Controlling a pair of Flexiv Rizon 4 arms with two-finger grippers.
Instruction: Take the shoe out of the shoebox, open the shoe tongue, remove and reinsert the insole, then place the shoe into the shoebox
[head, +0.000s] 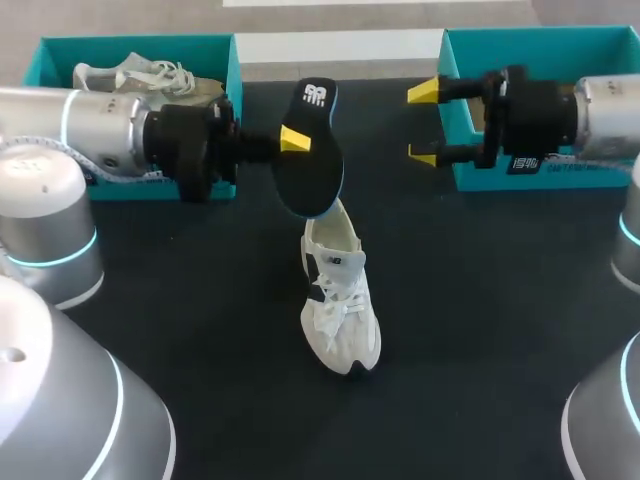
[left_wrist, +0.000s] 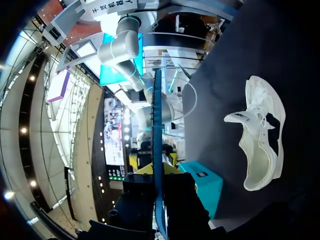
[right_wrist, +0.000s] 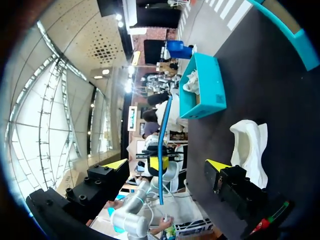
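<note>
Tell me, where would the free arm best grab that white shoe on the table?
Probably the rim of the opening near the heel of the white shoe, from the right, where the open right gripper waits. That rim is a thin wall a gripper can straddle; the toe is broad and rounded. The insole held by the left gripper hangs over the heel end, so approach low.

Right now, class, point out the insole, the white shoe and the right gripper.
insole (head: 320, 165): head view, middle of its dark face.
white shoe (head: 341, 312): head view, on its laces.
right gripper (head: 421, 123): head view, midway between its yellow tips.
</note>
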